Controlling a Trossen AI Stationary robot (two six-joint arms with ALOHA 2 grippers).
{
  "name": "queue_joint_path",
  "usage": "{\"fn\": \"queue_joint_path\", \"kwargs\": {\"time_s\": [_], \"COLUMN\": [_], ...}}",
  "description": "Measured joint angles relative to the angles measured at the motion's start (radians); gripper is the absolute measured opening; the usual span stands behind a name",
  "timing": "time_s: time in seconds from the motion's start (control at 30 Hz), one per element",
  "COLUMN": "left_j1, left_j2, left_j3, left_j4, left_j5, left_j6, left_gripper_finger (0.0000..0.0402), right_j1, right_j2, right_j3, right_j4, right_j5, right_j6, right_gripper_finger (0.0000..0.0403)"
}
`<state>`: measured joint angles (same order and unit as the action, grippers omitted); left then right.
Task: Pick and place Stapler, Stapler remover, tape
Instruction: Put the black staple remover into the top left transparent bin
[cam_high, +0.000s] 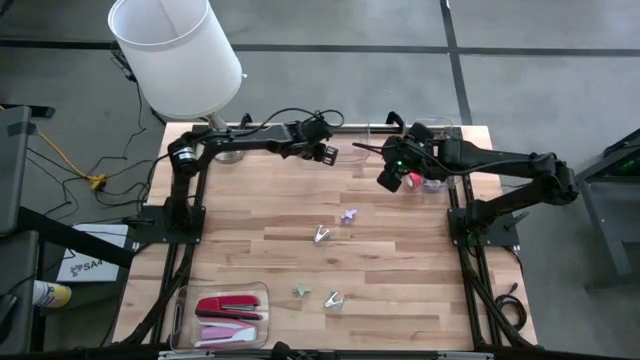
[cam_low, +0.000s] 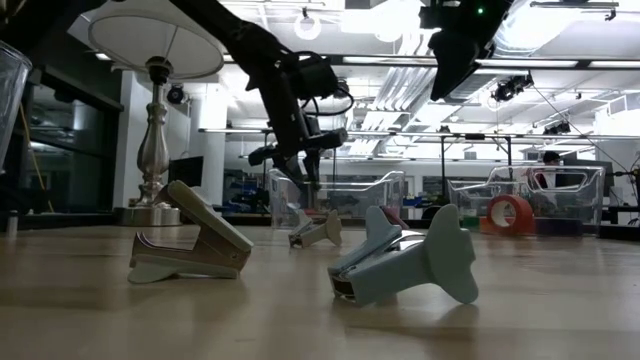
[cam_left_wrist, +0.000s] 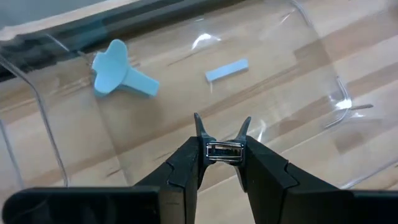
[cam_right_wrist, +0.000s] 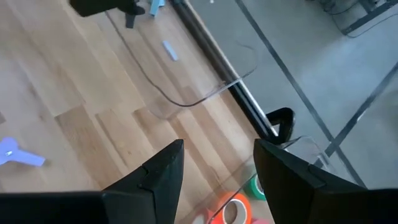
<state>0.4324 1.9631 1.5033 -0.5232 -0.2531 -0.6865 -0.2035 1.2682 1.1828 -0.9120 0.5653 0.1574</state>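
My left gripper (cam_high: 326, 152) (cam_left_wrist: 222, 124) hangs over a clear bin (cam_high: 352, 155) at the table's far edge, shut on a small staple remover (cam_left_wrist: 224, 151). A light blue staple remover (cam_left_wrist: 121, 74) lies inside that bin. My right gripper (cam_high: 388, 180) (cam_right_wrist: 217, 155) is open and holds nothing, raised beside a second clear bin (cam_high: 435, 182) with tape rolls (cam_right_wrist: 233, 208) (cam_low: 510, 212) in it. Several staple removers (cam_high: 321, 234) (cam_low: 405, 262) lie on the wood mid-table. A red stapler (cam_high: 230, 305) and a pink one lie in a clear tray near the near-left corner. My left gripper pinches the staple remover between its two fingers (cam_left_wrist: 186, 162), and the remover's silvery metal face (cam_left_wrist: 224, 151) shows in the gap. It is lifted clear above the clear bin's floor. The fingers point downward at a slant from the table's left.
A white-shaded lamp (cam_high: 175, 50) (cam_low: 155, 130) stands at the far-left corner behind the left arm. A small blue strip (cam_left_wrist: 227, 70) lies in the far bin. Bare wood spreads across the table's middle and right between the scattered removers.
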Motion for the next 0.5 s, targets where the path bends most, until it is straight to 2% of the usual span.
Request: {"fn": "queue_joint_path", "kwargs": {"time_s": [0.27, 0.5], "left_j1": [0.000, 0.000], "left_j2": [0.006, 0.006], "left_j3": [0.010, 0.010], "left_j4": [-0.033, -0.034], "left_j5": [0.008, 0.021], "left_j6": [0.000, 0.000], "left_gripper_finger": [0.0116, 0.0182], "right_j1": [0.000, 0.000], "right_j2": [0.000, 0.000], "right_j3": [0.000, 0.000], "right_j4": [-0.028, -0.037], "right_j5": [-0.023, -0.025], "right_j6": [0.022, 0.022], "right_gripper_finger": [0.0186, 0.0186]}}
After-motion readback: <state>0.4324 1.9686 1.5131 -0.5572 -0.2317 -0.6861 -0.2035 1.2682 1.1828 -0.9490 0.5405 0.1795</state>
